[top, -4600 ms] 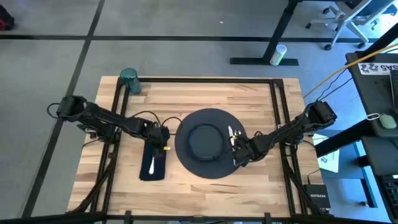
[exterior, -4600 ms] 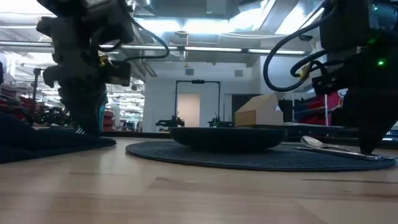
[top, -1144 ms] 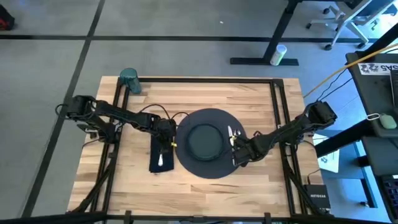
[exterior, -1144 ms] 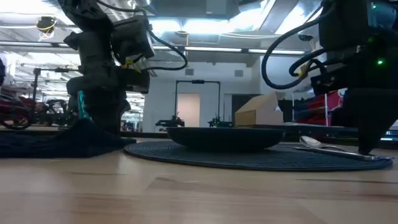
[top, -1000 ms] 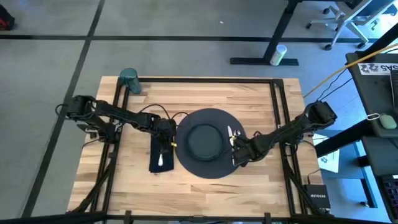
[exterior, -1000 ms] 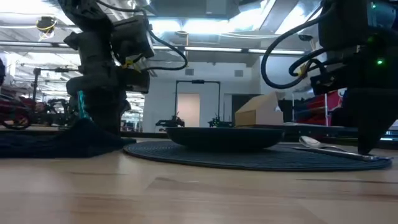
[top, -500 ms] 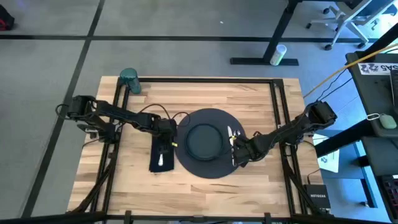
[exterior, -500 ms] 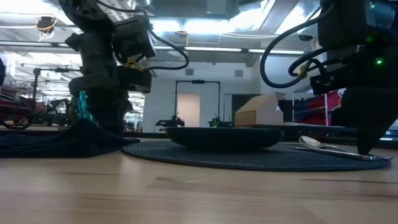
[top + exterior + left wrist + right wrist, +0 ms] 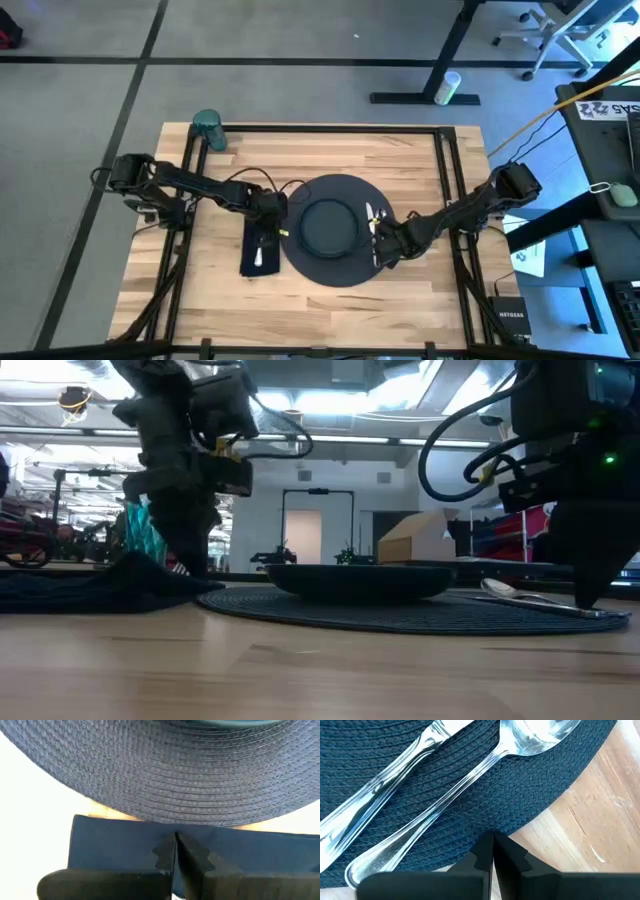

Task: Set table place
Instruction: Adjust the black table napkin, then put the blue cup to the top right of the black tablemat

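Surrounding the work area: grey floor (image 9: 300,90) crossed by dark seam lines. Standing beyond the far edge: a black desk leg and foot (image 9: 440,75) with a pale bottle (image 9: 447,88) standing beside it, and a white office chair base (image 9: 545,30) showing at the upper right. Sitting at the right: a blue surface (image 9: 600,180) carrying papers. Glowing overhead in the low view: ceiling lights (image 9: 330,402); showing farther back: a white wall with a dark-framed doorway (image 9: 317,525) and a cardboard box (image 9: 415,538).

Pale-and-tan striped table (image 9: 400,160), dark grey woven charger (image 9: 330,265), navy napkin (image 9: 256,250), teal cup (image 9: 208,128), silver spoon (image 9: 470,775).
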Available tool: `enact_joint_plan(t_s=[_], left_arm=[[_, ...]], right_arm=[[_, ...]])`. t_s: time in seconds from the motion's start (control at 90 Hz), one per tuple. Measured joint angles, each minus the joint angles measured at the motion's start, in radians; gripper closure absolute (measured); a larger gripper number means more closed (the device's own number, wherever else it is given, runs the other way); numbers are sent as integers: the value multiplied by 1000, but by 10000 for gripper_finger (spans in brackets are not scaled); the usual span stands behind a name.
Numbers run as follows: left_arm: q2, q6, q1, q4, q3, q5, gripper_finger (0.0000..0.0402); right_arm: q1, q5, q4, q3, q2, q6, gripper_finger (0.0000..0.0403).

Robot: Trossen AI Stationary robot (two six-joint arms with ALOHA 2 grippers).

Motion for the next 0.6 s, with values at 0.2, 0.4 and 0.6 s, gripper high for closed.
enact_joint_plan(t_s=[0.2,0.4,0.6], left_arm=[[-1,-21,0,-1,1,0,401],[-2,-40,-1,0,1,-1,401],[-3,-59,24,-12,11,-2,401]], right_arm=[[0,18,-63,50,1,-17,403],[0,71,-172,127,1,-80,403],[0,113,-237,172,1,-223,403]])
